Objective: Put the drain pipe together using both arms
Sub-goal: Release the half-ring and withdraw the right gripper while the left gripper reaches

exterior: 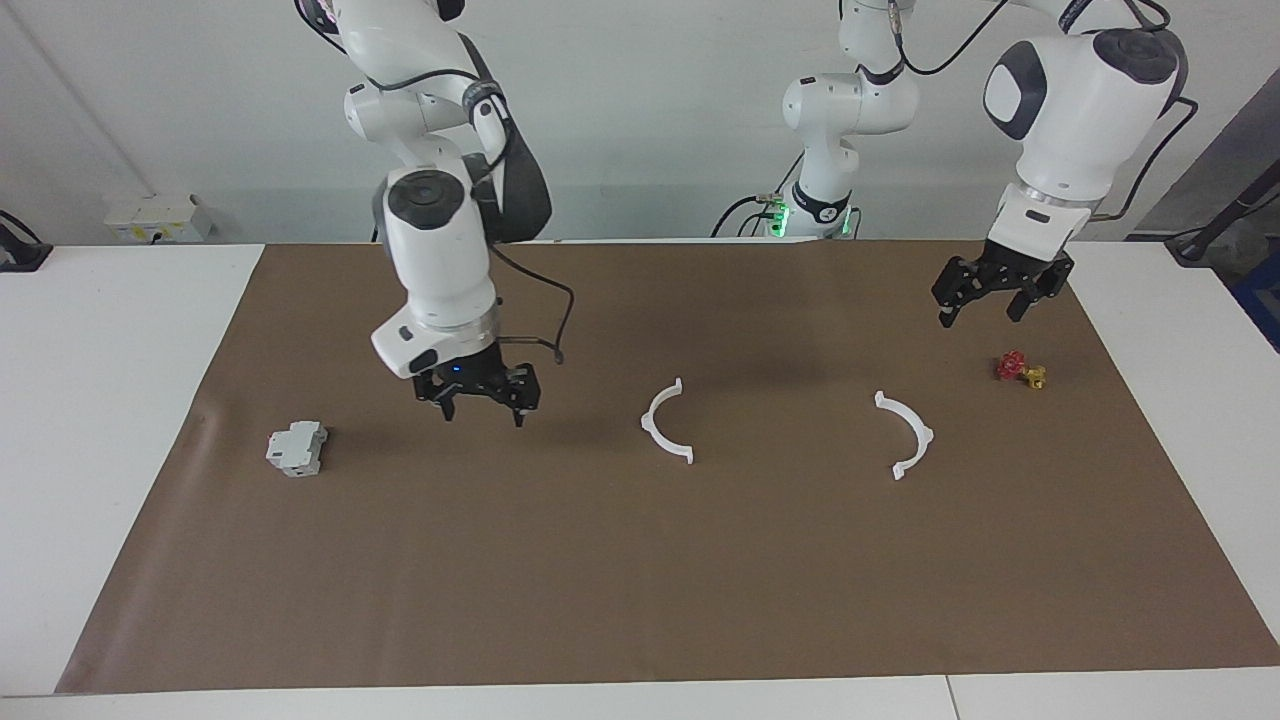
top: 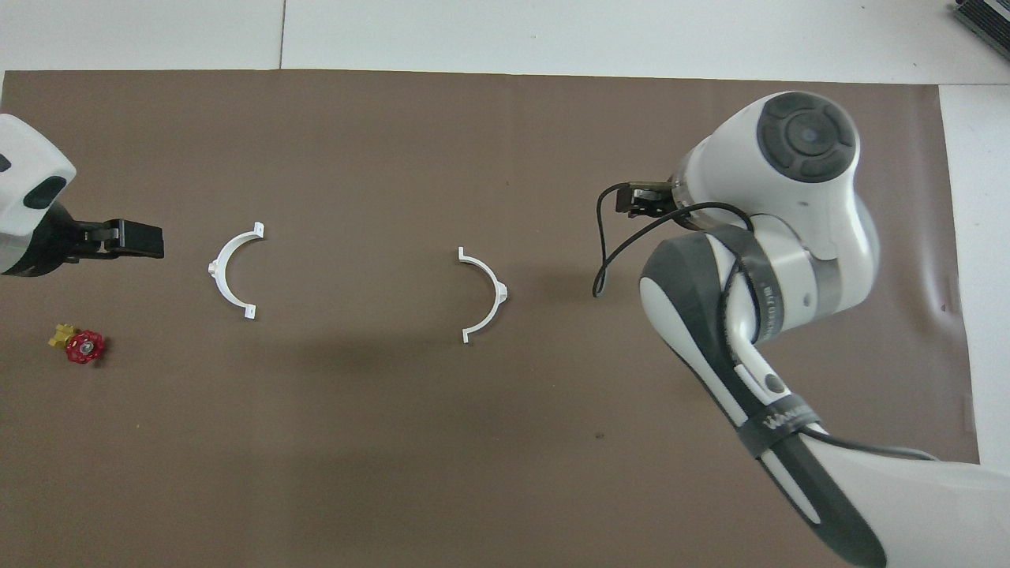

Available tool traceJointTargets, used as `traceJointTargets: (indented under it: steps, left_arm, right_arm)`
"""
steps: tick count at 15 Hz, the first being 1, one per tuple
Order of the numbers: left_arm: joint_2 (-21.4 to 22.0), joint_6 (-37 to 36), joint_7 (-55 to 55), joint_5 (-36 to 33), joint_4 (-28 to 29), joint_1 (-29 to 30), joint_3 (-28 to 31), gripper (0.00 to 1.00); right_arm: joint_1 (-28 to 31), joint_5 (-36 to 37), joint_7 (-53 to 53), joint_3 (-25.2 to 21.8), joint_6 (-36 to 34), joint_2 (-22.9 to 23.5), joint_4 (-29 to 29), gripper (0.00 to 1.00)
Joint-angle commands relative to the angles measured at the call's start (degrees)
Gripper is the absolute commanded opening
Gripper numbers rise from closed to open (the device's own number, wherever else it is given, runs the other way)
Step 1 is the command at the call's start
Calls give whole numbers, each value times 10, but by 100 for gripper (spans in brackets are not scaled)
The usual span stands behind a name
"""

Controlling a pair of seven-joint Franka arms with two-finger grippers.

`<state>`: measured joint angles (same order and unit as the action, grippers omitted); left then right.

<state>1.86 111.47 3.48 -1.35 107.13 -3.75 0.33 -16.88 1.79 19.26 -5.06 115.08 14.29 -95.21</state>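
Right claw wide open (nothing held)

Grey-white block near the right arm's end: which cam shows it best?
Facing view. The grey-white block sits in plain sight on the brown mat, apart from the open right hand hanging above the mat beside it. In the overhead view the right arm covers it completely.

place: robotics lab | evidence: two large white jointed robot arms mounted at a white table | brown paper sheet covering it | plain white wall, loose black cables
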Motion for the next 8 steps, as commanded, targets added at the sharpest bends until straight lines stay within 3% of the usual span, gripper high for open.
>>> traceJointTargets:
  steps: [1,3,4,8]
  left_arm:
    - [-24,127,-8,-7,82,6,2,100]
    - [-25,255,-6,-7,168,25,2,100]
    - [-22,280,-5,-6,189,28,2,100]
    - [-17,238,17,-1,193,30,2,100]
  right_arm:
    - [48,0,-73,10,-52,-47,-14,100]
    - [75,-1,-112,11,-95,-73,-14,100]
    - [89,-1,-133,11,-116,-87,-13,100]
    - [148,-8,-218,9,-188,-122,-15,100]
